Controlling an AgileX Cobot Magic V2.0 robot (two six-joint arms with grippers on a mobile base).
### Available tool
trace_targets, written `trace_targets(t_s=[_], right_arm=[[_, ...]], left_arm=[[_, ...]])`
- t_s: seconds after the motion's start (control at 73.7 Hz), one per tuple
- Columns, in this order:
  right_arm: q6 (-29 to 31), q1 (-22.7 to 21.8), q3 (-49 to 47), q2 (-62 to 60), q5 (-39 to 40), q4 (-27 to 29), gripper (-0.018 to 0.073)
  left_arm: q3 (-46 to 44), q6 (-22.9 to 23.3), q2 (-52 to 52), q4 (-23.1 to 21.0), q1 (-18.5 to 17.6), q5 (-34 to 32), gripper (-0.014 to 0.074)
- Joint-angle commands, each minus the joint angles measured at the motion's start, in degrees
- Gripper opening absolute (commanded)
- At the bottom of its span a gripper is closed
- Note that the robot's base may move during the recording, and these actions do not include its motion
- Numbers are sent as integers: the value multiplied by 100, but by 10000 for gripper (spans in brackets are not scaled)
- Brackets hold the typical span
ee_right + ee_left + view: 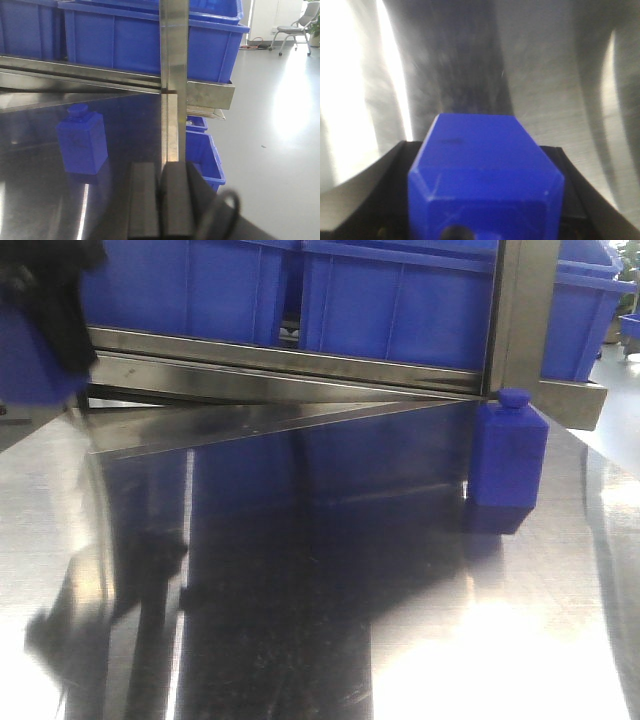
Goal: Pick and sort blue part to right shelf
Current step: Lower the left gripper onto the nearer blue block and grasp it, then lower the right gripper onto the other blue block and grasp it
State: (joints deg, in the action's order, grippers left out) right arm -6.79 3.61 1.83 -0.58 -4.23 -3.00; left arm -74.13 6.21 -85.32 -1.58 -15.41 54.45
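Your right gripper (160, 197) sits low over the right edge of the bench (330, 640), in line with the post ahead. Its pads (145, 200) are pressed together with nothing between them. Your left gripper (482, 146) is up off the steel at the left edge, its black fingers (395, 175) clamped on both sides of the blue part (480, 170). That part's long axis runs straight out ahead of the wrist, chamfered end leading.

Between the arms the bench top is open steel right across to the far edge. At the far right corner a second blue part (508, 455) stands upright, round cap on top, long axis vertical. It's just beside the post (520, 315) of the right shelf (300, 365). Blue bins (400, 300) sit on that shelf, above bench level.
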Motion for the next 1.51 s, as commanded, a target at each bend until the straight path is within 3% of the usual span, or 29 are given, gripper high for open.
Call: trace_targets(t_s=[0.0, 0.271, 0.461, 0.57, 0.814, 0.977, 1.086, 1.344, 1.493], right_arm=[[41, -15, -132, -119, 576, 0, 55], [36, -15, -521, 38, 423, 37, 55], [36, -15, -1296, 881, 327, 37, 59], [36, 20, -1949, 1623, 204, 37, 123], [40, 854, -3521, 3478, -659, 37, 638], [40, 1738, -4741, 4805, -2062, 37, 617], [40, 2030, -5594, 5701, -2912, 37, 617], [-1011, 1892, -7590, 7438, -4877, 17, 615], [-1056, 1878, -8224, 8302, -5158, 17, 615]], left_arm=[[429, -8, 1194, 76, -36, -815, 272], [2352, -8, 3771, 336, -36, -3023, 272], [3618, -8, 5343, 561, -36, -4023, 272], [4142, -8, 6074, 637, -36, -4121, 272], [4358, -8, 6434, 689, -36, -4121, 272], [4358, -8, 6434, 689, -36, -4121, 272], [4358, -8, 6434, 689, -36, -4121, 272], [4358, -8, 6434, 689, -36, -4121, 272], [4358, -8, 6434, 689, -36, -4121, 272]])
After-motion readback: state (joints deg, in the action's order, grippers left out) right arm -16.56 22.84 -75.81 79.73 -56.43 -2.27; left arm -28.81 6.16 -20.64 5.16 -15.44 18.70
